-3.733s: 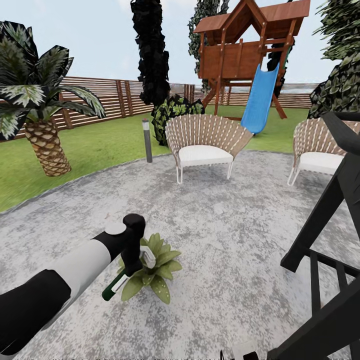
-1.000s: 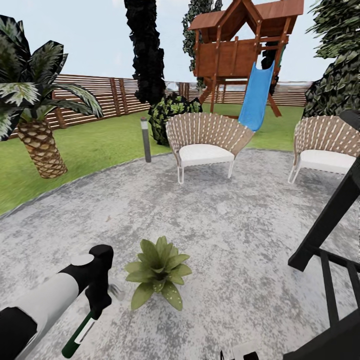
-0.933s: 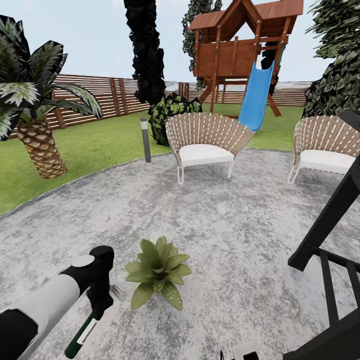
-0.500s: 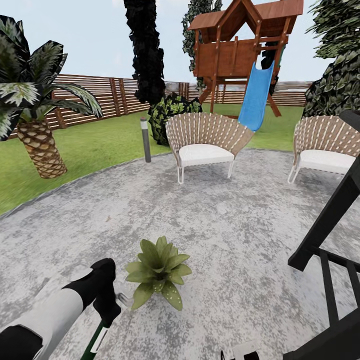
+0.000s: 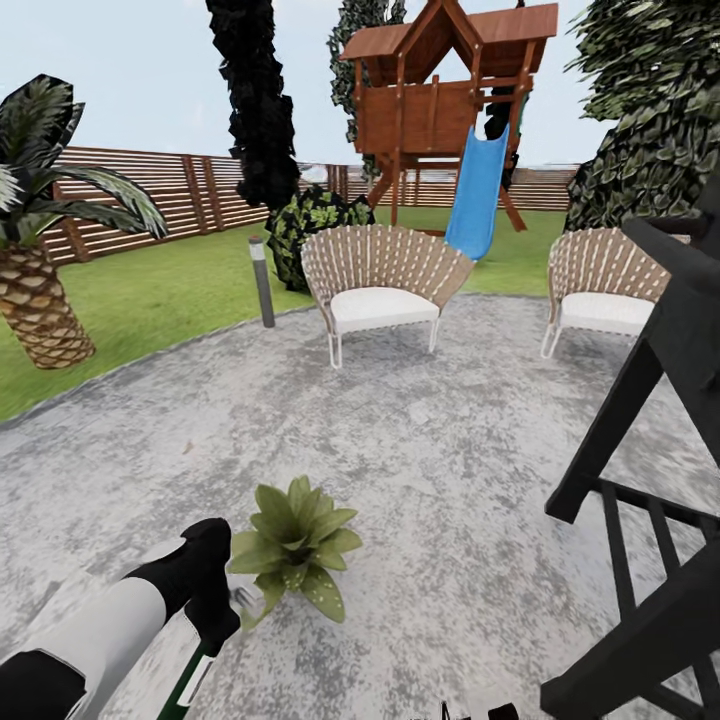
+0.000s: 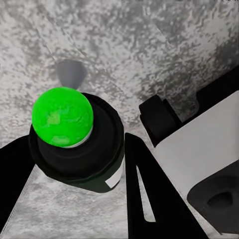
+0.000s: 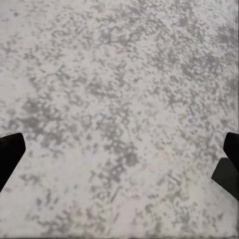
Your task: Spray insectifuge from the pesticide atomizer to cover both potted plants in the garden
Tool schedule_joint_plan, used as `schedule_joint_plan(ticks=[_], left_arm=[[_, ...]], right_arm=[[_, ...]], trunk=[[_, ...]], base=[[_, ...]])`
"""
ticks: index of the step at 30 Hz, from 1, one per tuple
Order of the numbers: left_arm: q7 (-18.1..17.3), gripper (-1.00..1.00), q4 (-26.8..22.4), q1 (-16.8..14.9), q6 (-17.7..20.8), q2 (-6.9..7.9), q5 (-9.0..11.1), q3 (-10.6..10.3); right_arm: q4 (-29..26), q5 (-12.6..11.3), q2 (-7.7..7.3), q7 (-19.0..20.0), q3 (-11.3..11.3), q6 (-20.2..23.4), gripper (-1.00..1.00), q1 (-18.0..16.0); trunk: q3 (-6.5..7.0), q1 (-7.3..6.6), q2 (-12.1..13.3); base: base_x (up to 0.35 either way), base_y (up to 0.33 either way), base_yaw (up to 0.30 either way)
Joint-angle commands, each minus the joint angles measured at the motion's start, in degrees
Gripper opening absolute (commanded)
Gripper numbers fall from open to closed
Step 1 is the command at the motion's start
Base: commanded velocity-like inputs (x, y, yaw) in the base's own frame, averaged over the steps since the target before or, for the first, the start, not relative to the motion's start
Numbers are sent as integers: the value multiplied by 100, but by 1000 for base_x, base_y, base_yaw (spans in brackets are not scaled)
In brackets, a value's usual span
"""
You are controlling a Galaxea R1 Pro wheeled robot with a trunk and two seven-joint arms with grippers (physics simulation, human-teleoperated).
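Low in the left corner of the head view, the pesticide atomizer [image 5: 193, 682] is hanging from the left gripper [image 5: 212, 625], its dark green body with a white strip slanting down toward the bottom edge, where it is being cut off. From the left wrist view the atomizer [image 6: 75, 142] is sitting between the two black fingers [image 6: 149, 199], which are closing on it from both sides, its bright green dot [image 6: 62, 117] facing the camera over grey paving. One potted plant [image 5: 290, 545] is standing on the paving [image 5: 420, 440] just right of that gripper, slightly above it in the frame, their edges nearly overlapping; whether they are touching is hard to make out. The right gripper [image 7: 119, 159] is showing as two dark fingertips at opposite edges of the right wrist view, spread wide apart over bare paving. A black frame [image 5: 650, 500] is blocking the right side of the head view. Compared with half a second ago, the whole head view is shifting: the chairs [image 5: 380, 290], slide [image 5: 475, 195] and palm [image 5: 40, 250] are sitting further left, so the camera is turning, while the arm is keeping its low pose.
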Motion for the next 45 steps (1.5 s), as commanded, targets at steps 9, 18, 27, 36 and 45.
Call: schedule_joint_plan(ticks=[9, 18, 27, 36, 45], left_arm=[[-108, -100, 233, 28, 33, 57, -28, -27], [-117, -100, 165, -7, 68, 25, -45, -35], [-113, -100, 152, -28, 45, 11, -66, -52], [-127, -100, 85, -121, 42, -65, -69, -43], [-135, -100, 79, -237, 48, -137, -70, -43]], right_arm=[[7, 60, 3, -25, -47, -15, 100, -5], [7, 60, 5, -25, -47, -15, 100, -5], [7, 60, 11, -25, -47, -15, 100, -5], [-1, 80, -34, -25, -38, -15, 100, -5], [7, 69, -36, -8, -29, -15, 100, -5]], trunk=[[-5, -1, -2], [-131, 87, -163], [-281, 197, -363], [-282, 197, -363], [-282, 197, -363]], base=[[74, 67, -36], [0, 0, 0], [0, 0, 0], [0, 0, 0], [15, 130, 0]])
